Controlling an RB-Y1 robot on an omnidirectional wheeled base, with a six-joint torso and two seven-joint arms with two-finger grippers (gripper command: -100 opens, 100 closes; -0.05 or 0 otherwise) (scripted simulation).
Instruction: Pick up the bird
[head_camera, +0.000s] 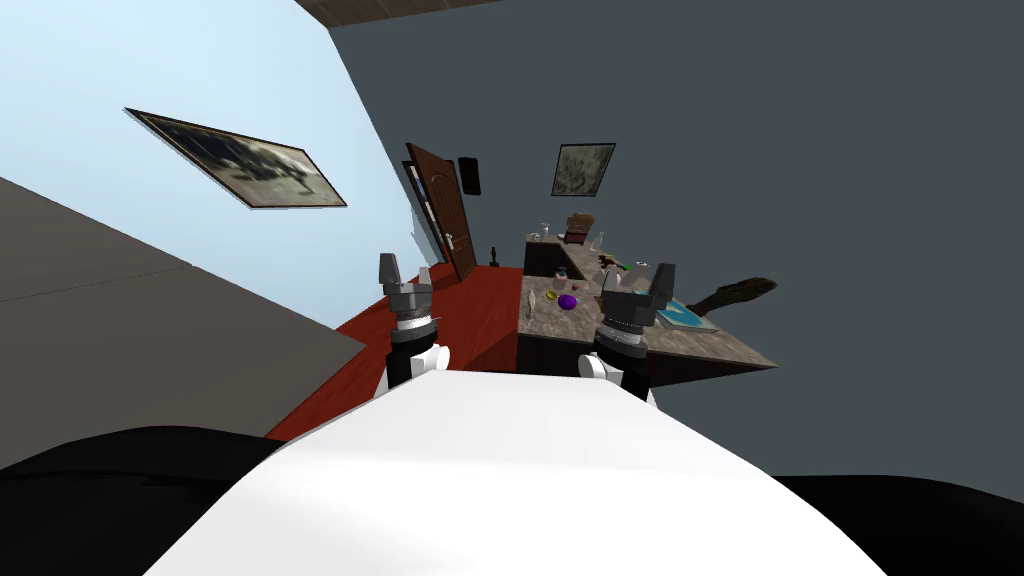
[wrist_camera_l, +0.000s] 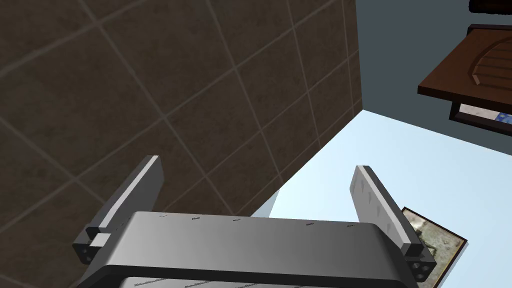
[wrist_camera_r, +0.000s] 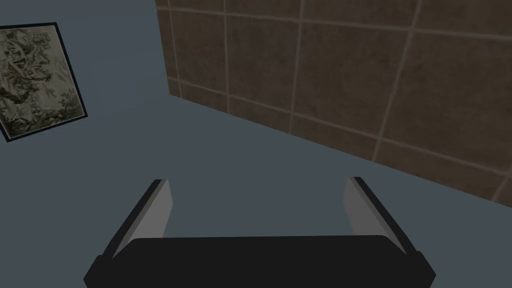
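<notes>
Left gripper (head_camera: 405, 271) and right gripper (head_camera: 638, 280), jaws apart, hang before one cluttered counter (head_camera: 720, 345); the bird cannot be told there

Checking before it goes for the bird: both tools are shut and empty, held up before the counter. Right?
Not quite: both tools are open, not shut. The wrist views show the left tool and right tool each spread wide. They are empty, held up before the counter.
</notes>
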